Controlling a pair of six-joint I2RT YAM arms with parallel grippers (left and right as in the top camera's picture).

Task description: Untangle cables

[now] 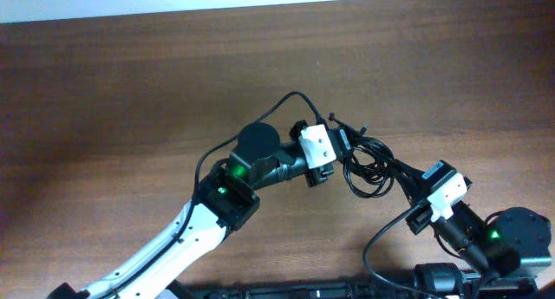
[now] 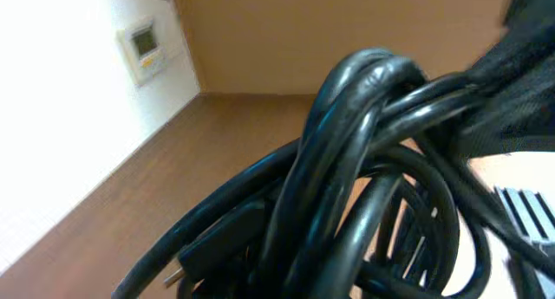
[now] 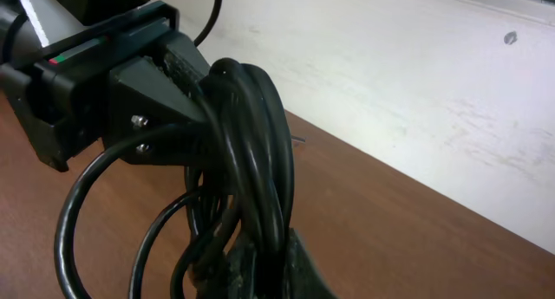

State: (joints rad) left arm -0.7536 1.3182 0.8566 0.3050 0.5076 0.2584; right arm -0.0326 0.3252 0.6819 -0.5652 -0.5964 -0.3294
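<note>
Broadly, a brown wood tabletop (image 1: 104, 91) fills the overhead view. The left arm (image 1: 182, 230) comes in from the lower-left corner, white link angled up to a black elbow, then the wrist bends to point right, approx level w/ the tabletop. The right arm (image 1: 486, 238) sits at the lower right, folded short, wrist aimed up and left.

The two grippers face each other w/ the bundle btwn them. The left gripper (image 1: 334, 153) is clamped on the cables (image 1: 368, 165): the right wrist view shows its black fingers (image 3: 186, 95) squeezing the top of the loops. The right gripper (image 1: 416, 179) seems closed on strands running out of the bundle's lower right, but its fingertips are mostly out of frame, so not certain.

The cables hang as a knotted clump of black loops right of centre, apparently lifted off the tabletop. One plug (image 2: 221, 238) pokes out low in the left wrist view.
</note>
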